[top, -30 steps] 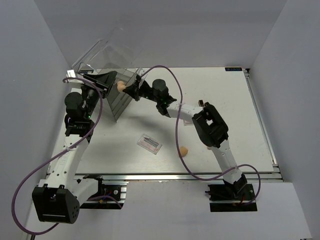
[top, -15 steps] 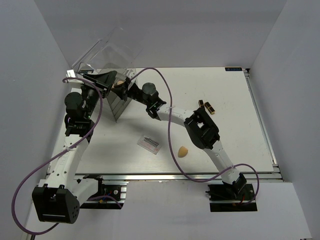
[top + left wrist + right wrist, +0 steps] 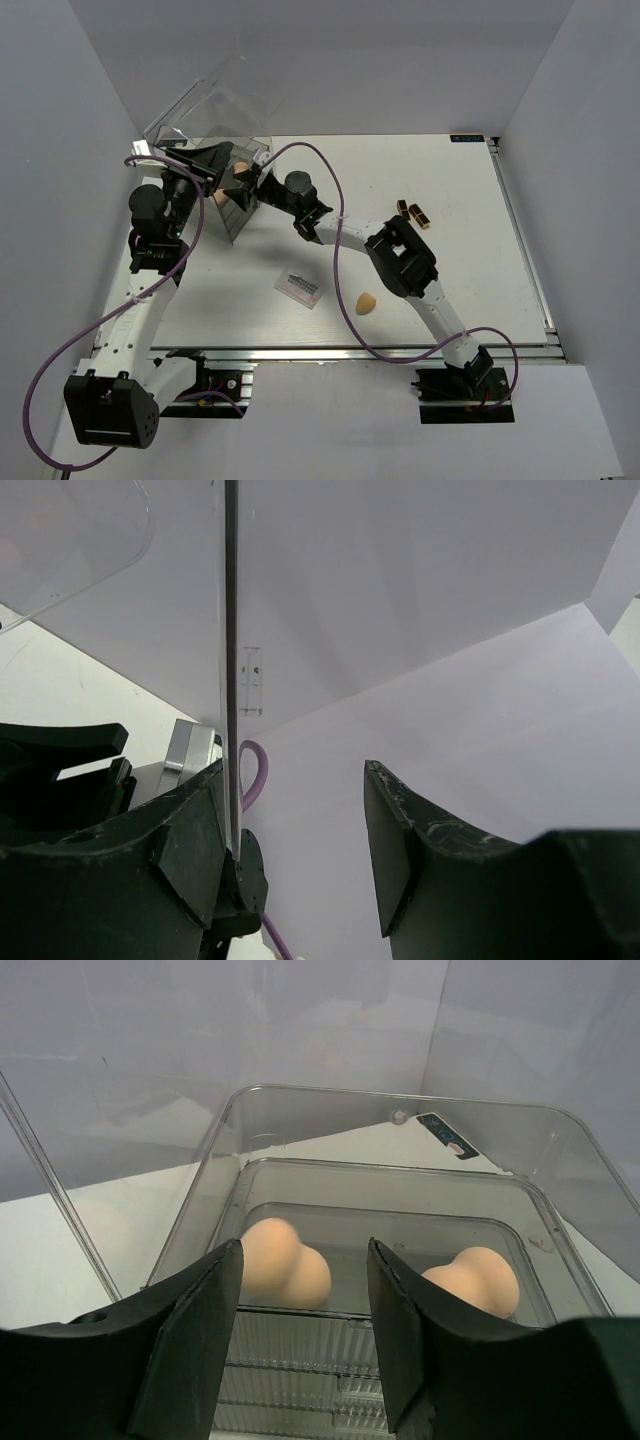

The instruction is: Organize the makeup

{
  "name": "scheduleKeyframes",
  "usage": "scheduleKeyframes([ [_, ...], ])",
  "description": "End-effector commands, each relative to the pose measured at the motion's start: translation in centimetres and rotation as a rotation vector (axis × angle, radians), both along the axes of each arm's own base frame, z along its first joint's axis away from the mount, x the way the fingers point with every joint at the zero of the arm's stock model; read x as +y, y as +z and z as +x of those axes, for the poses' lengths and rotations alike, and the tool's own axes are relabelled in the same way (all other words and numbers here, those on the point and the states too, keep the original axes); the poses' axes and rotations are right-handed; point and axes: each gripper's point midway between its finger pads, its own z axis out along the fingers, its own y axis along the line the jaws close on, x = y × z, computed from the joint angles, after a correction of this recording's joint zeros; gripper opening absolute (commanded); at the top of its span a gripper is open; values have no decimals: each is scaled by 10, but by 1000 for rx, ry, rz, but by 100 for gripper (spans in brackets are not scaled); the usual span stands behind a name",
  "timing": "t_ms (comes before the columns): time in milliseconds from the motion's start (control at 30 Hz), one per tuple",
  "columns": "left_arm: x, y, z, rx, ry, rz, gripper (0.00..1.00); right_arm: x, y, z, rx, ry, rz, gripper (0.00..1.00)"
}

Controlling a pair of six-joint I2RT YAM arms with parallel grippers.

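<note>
One small tan egg-shaped sponge (image 3: 285, 1265), pinched to a soft waist and lying on its side, rests inside a large clear plastic drawer box (image 3: 560, 1160). A second tan sponge (image 3: 475, 1280) lies in the same compartment, beside the first but not touching it. A third tan sponge (image 3: 367, 302) lies alone on the white worktop (image 3: 480, 280), toward the near edge. To its left, well apart, a flat clear rectangular palette (image 3: 298, 287) with pinkish-dark contents lies at a slant. A short black-and-gold lipstick tube (image 3: 403, 208) and its twin tube (image 3: 420, 216) lie just beside each other further back, right of centre.

The right end effector (image 3: 243, 185) is at the mouth of the box. Its fingers (image 3: 195, 1340) are spread and hold nothing, and the first sponge shows beyond the gap.

The left end effector (image 3: 295, 840) also has its jaws apart. A thin clear panel edge (image 3: 232, 680) of the box runs upright through the gap, hard against one finger and clear of the other.

From above, the box stands at the back left of the worktop, its clear upper part tilted up.
</note>
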Motion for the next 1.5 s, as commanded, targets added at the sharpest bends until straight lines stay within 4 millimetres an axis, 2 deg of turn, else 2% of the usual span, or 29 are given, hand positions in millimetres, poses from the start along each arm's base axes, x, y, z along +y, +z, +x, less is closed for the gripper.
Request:
scheduleKeyframes([
  [0, -2, 31, -15, -86, -17, -11, 63, -3, 17, 2, -73, -17, 38, 58],
  [100, -2, 30, -16, -87, -17, -12, 63, -11, 32, 3, -72, -6, 56, 53],
  [133, -2, 30, -16, -87, -17, -12, 63, -19, 47, -1, -73, 28, 73, 51],
  [200, -2, 29, -16, -87, -20, -12, 63, -30, 59, -8, -95, 67, 79, 43],
  [267, -2, 29, -17, -89, -22, -13, 62, -52, 62, -27, -109, 144, 50, 32],
  [300, -2, 29, -18, -93, -22, -12, 62, -62, 65, -34, -122, 172, 45, 30],
  [333, -2, 26, -18, -89, -22, -14, 62, -80, 61, -53, -120, 244, 11, 28],
  [367, -2, 27, -19, -95, -21, -15, 62, -90, 58, -64, -119, 292, -9, 28],
  [400, -2, 25, -19, -92, -22, -14, 62, -104, 70, -80, -132, 349, -26, 28],
  [433, -2, 23, -19, -89, -24, -14, 62, -122, 60, -98, -128, 470, -75, 29],
  [467, -2, 23, -19, -91, -24, -12, 62, -135, 41, -111, -78, 532, -120, 34],
  [500, -3, 22, -19, -92, -25, -11, 62, -147, 36, -119, -110, 577, -159, 36],
  [533, -3, 22, -19, -91, -25, -12, 62, -168, 23, -136, 1, 644, -232, 39],
  [567, -2, 21, -20, -91, -24, -12, 62, -176, 17, -140, 17, 650, -282, 47],
  [600, -2, 21, -20, -92, -23, -11, 62, -183, 10, -137, -168, 637, -349, 51],
  [633, -2, 20, -20, -90, -22, -11, 62, -208, -19, -162, 2, 658, -490, 53],
  [700, -2, 19, -20, -92, -23, -11, 62, -227, -29, -176, -23, 688, -585, 56],
  [733, -3, 19, -20, -93, -26, -10, 62, -244, -40, -187, 12, 693, -669, 56],
  [900, -3, 18, -18, -95, -28, -10, 62, -285, -64, -216, 106, 648, -816, 60],
  [1167, -5, 12, -16, -88, -38, -14, 62, -335, -110, -228, 83, 540, -1026, 62],
  [1267, -6, 9, -15, -85, -44, -13, 62, -342, -120, -227, 81, 514, -1062, 62],
  [1467, -6, 9, -16, -84, -48, -13, 62, -344, -138, -214, 94, 464, -1104, 58],
])
